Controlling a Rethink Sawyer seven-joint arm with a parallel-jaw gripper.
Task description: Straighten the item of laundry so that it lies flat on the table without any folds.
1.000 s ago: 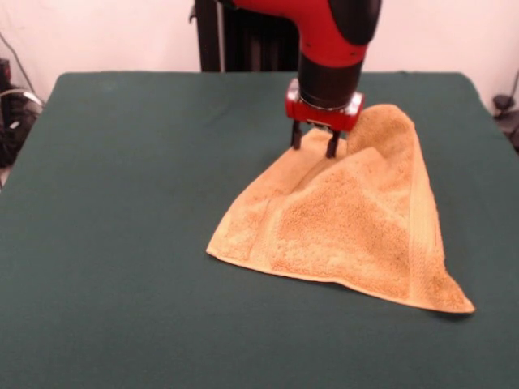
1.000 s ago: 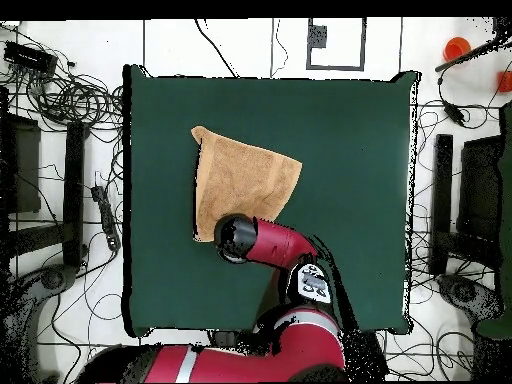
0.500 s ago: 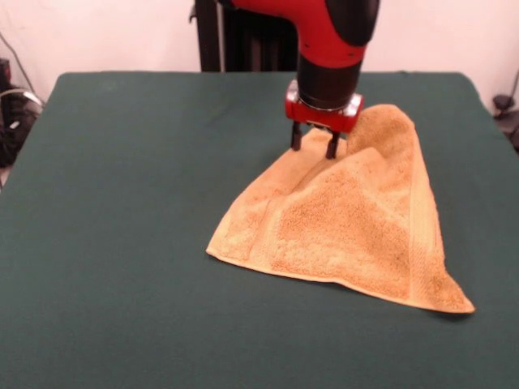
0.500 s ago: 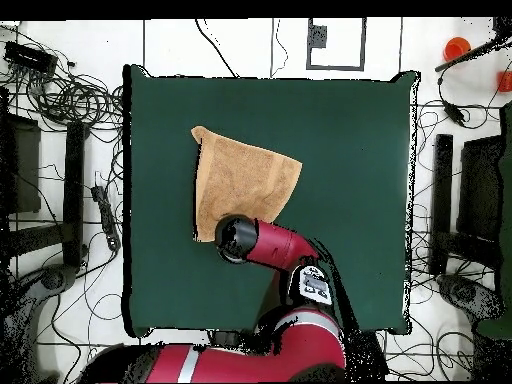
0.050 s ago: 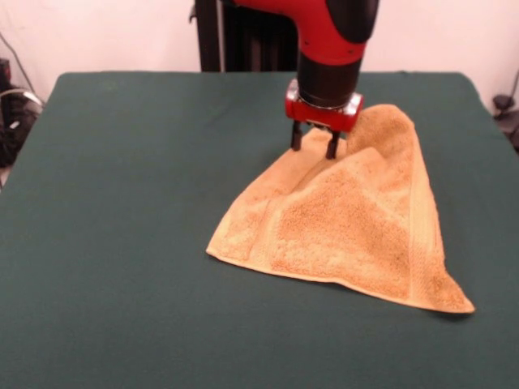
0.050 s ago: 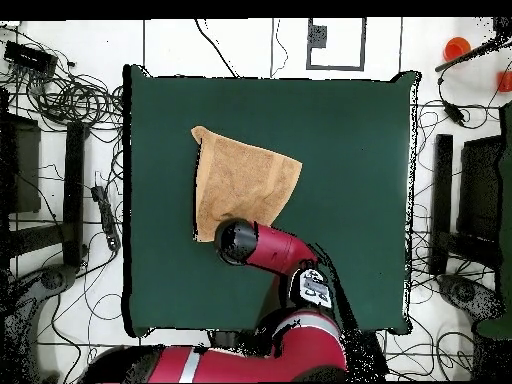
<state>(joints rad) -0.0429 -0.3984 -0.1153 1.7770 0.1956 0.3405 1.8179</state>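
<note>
We find the red and black arm [image 5: 328,32] holding still, wrist straight down. Its gripper [image 5: 315,144] points downward, both dark fingers [image 5: 296,136] visibly parted.

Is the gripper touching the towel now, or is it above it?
Cannot tell. In the front view the gripper has its fingertips right at the towel fold, with no plain gap or contact. In the overhead view the arm hides it.

The dark green table [image 5: 122,162] carries only a golden tan towel [image 5: 357,235], which lies folded into a rough triangle right of the table's centre.
</note>
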